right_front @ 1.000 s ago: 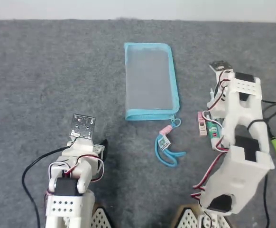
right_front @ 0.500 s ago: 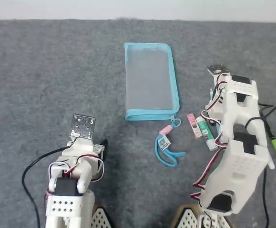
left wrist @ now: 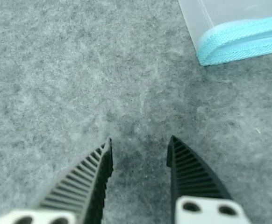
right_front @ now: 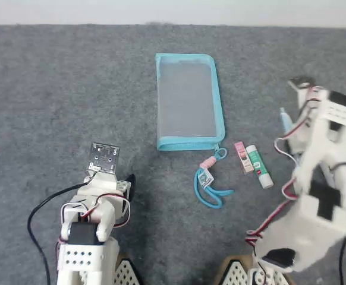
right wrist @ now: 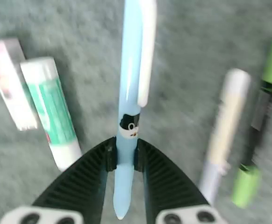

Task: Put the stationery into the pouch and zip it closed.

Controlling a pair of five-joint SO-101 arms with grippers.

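So the right hand (right wrist: 125, 150) is clamped on a light blue pen (right wrist: 129, 70) at the right side of the high view. The left hand (left wrist: 139, 145) sits at lower left, jaws partly apart over bare grey worktop (left wrist: 80, 70). The clear blue-edged pouch (right_front: 188, 98) lies flat at upper centre, with a pink eraser (right_front: 242, 157) and green glue stick (right_front: 260, 165) side by side just off its lower right corner, and a white pen (right wrist: 219, 140) and green highlighter (right wrist: 260, 121) lie near the held pen.

pouch (left wrist: 239, 39) cut by frame edge, pen (right_front: 285, 121) mostly behind right arm (right_front: 326, 157)
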